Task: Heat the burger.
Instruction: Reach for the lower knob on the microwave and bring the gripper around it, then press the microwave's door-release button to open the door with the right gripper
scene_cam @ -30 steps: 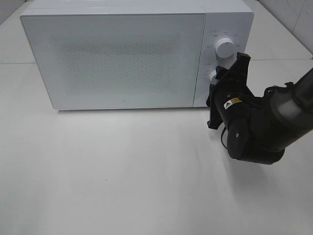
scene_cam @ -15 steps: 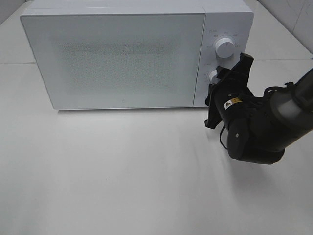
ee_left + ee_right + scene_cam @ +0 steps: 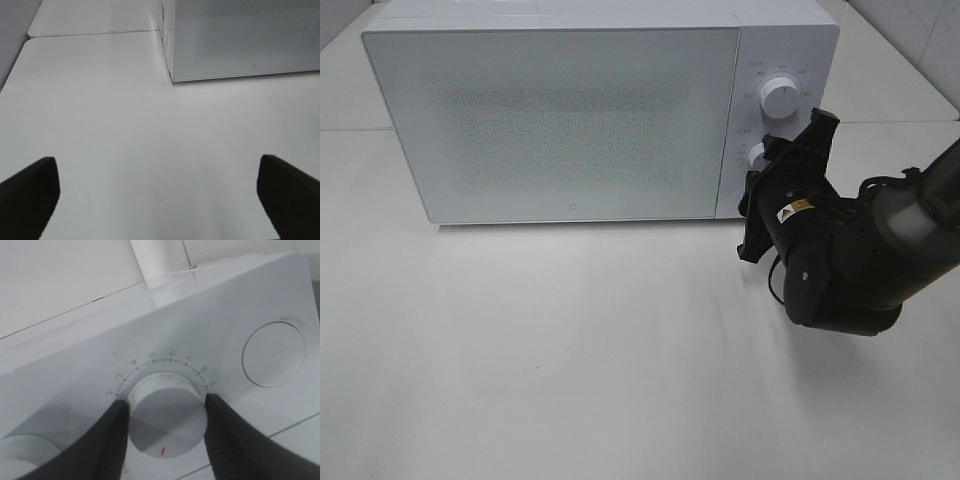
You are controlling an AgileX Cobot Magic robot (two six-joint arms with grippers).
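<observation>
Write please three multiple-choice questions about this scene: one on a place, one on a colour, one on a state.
1. Which part does the right gripper flank? A. the lower knob B. the upper knob C. the door's left edge
2. What colour is the mark on that knob? A. blue B. red C. green
3. How is the microwave door? A. closed B. wide open C. taken off
Answers: 1 A, fingers on both its sides; 2 B, a short red line; 3 A, flush with the front.

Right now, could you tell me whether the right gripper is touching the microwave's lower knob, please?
Touching. The right wrist view shows the right gripper with both fingers against opposite sides of the lower knob, no gap visible.
</observation>
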